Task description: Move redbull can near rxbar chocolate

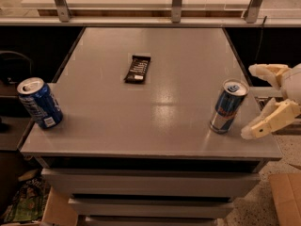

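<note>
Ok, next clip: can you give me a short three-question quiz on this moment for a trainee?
1. True or false: the gripper is shut on the redbull can.
2. Where is the rxbar chocolate? A) touching the redbull can; B) lying flat, apart from it, farther back on the table; C) on the floor.
3. Fill in: as the camera sees it, the blue soda can is at the table's front ____ corner.

Key: 1 false, the gripper is open beside the can at the table's edge, not touching it; 2 B; 3 left.
</note>
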Tool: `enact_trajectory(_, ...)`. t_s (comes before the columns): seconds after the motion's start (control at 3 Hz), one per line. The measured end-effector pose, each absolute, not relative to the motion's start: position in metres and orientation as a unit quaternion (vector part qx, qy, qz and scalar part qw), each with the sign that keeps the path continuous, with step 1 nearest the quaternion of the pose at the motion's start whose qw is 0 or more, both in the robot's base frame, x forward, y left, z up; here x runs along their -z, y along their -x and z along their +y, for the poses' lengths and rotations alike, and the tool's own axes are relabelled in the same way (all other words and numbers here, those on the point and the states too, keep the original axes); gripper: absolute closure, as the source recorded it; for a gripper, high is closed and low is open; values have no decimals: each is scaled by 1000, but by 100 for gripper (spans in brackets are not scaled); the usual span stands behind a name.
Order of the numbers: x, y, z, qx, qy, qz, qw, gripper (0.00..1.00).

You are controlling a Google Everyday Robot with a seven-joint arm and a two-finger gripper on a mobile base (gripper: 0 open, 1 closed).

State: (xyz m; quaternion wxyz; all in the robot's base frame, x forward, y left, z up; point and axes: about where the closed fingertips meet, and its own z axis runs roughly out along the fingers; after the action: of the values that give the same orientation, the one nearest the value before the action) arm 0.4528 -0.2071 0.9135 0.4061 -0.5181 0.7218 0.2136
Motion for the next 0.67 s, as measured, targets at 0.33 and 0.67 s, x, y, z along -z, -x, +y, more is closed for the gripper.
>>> enact_trajectory(0.33, -906, -455, -205, -244, 495, 703, 450, 0)
enact_trajectory(0.67, -900, -457, -198, -271, 477, 681, 485, 0)
